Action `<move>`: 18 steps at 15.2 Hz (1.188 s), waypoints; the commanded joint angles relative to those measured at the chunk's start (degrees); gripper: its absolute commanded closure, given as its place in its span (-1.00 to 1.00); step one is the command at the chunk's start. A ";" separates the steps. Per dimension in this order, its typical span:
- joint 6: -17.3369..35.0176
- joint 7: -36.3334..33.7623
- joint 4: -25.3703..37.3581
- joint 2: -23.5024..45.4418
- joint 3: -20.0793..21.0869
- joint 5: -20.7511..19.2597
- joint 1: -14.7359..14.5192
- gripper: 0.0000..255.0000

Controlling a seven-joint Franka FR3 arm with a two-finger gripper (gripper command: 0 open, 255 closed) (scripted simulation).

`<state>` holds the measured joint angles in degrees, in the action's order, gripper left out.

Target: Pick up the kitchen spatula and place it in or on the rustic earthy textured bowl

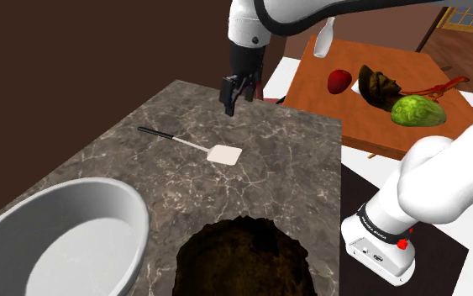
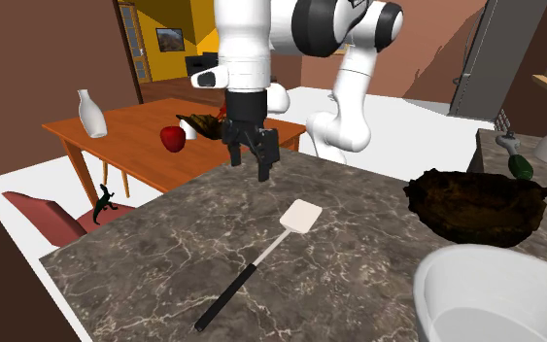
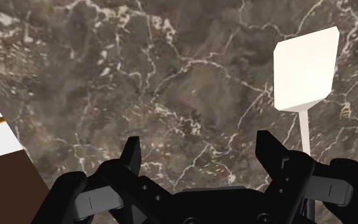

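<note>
Above a dark, white-veined marble counter, the black gripper hovers with fingers apart, holding nothing; the white-bladed spatula lies flat near it, its black handle pointing away; a rough brown bowl sits beside a white basin; an orange table stands beyond, before brown walls.

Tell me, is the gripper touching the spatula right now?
Apart. The second exterior view shows the open gripper hanging above the counter, bare surface between it and the spatula.
</note>
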<state>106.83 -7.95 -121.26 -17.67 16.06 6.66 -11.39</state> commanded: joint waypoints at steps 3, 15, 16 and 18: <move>1.17 -1.71 5.65 6.33 3.48 -1.85 -1.68 -1.00; 4.37 -6.09 16.46 20.66 9.41 -8.95 -6.03 -1.00; 5.10 -6.15 15.89 20.83 9.41 -9.04 -6.04 -1.00; 6.55 -6.29 14.77 21.21 9.41 -9.24 -6.07 -1.00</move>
<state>112.56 -14.29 -105.67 3.58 25.50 -2.59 -17.49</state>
